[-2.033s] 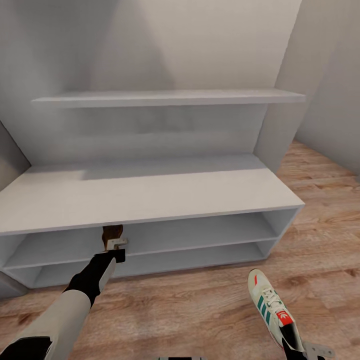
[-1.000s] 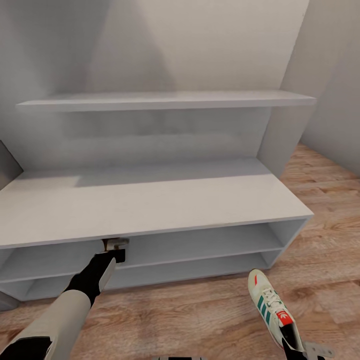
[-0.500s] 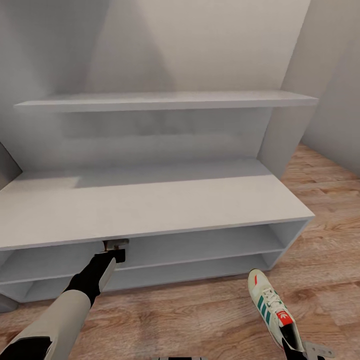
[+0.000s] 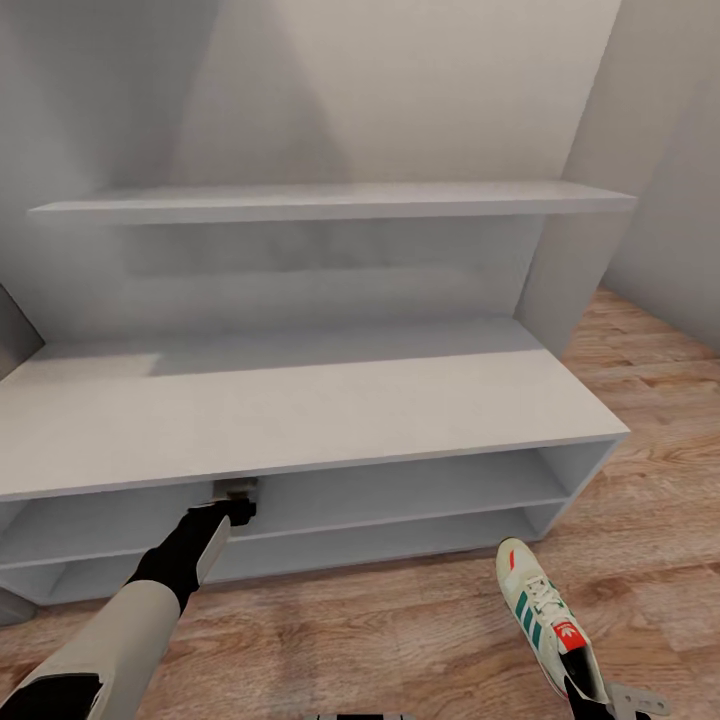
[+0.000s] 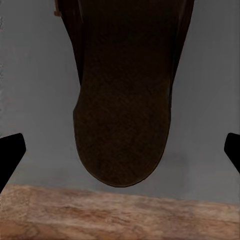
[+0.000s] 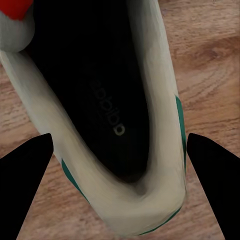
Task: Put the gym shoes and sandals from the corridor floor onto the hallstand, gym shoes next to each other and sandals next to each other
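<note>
Under the hallstand top: the left end effector (image 4: 236,492) reaches into the upper shelf row of the hallstand (image 4: 300,410), its tip half hidden by the top board's front edge.
Left end effector state: in the left wrist view its two fingers stand wide apart at the picture's edges, and the sandal (image 5: 125,95) lies between them without touching either; it looks let go, resting on the grey shelf, heel end near the shelf's front edge, with the corridor floor (image 5: 120,215) beyond that edge.
Right end effector state: low at the right of the head view (image 4: 612,700), it sits at the heel of a gym shoe (image 4: 545,615); in the right wrist view the fingers (image 6: 25,175) flank the heel of that shoe (image 6: 100,125), but whether they press on it I cannot tell.
Gym shoe position: over the floor planks (image 4: 400,630), in front of the rack's right end, toe pointing toward the rack; whether it rests on the planks or is carried I cannot tell.
Step in hand: by my reading, setting a sandal on the upper shelf row is at its close.
Next move calls for: drawing the left arm straight back out, level, so the fingers clear the sandal and the top board; then bringing the gym shoe to a free stretch of the rack, leaving room beside each for its partner.
Other shoes: the second sandal and second gym shoe are not located from these views.
</note>
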Motion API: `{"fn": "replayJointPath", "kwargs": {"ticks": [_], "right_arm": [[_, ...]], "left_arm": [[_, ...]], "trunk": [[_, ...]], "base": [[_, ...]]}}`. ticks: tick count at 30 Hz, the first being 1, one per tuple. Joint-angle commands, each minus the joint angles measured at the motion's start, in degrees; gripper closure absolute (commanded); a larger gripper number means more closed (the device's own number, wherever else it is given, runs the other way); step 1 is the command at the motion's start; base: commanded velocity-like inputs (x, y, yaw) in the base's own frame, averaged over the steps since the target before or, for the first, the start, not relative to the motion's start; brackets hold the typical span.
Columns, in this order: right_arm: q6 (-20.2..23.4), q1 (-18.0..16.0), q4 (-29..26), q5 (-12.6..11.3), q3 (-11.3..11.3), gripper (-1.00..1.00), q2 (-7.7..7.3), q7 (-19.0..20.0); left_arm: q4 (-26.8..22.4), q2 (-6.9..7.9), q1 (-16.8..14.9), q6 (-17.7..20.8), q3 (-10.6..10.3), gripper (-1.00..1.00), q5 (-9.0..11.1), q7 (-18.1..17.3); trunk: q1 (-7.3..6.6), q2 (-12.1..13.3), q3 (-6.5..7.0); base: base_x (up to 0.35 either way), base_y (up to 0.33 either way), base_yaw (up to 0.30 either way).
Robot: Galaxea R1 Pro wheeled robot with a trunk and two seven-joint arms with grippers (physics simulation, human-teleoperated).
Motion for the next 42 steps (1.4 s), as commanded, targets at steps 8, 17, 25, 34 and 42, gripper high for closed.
{"fn": "replayJointPath", "kwargs": {"ticks": [8,17,25,34,42], "right_arm": [[-0.2,0.0,0.0,0.4,-0.5,1.00,0.00,0.3],[-0.1,0.0,0.0,0.4,-0.5,1.00,0.00,0.3],[-0.2,0.0,0.0,0.4,-0.5,1.00,0.00,0.3],[-0.2,0.0,0.0,0.4,-0.5,1.00,0.00,0.3],[-0.1,0.0,0.0,0.4,-0.5,1.00,0.05,0.4]], "left_arm": [[-0.1,0.28,0.0,0.3,-0.1,-1.00,0.5,0.3],[-0.1,0.26,0.0,0.3,-0.1,-1.00,0.5,0.1],[-0.1,0.23,0.0,0.2,-0.2,-1.00,0.5,0.1],[0.0,0.11,0.9,-0.5,-0.2,-1.00,1.1,-0.4],[0.0,0.26,8.0,-9.2,0.0,-1.00,1.3,-1.9]], "trunk": [[-0.01,0.0,-0.04],[-0.01,0.0,-0.04],[-0.01,0.0,-0.04],[-0.01,0.0,-0.04],[-0.01,0.0,-0.04]], "base": [[-0.040,-0.009,0.000],[-0.257,-0.165,0.000],[-0.240,-0.200,0.000],[-0.236,-0.200,0.000],[-0.206,-0.153,0.000]]}}
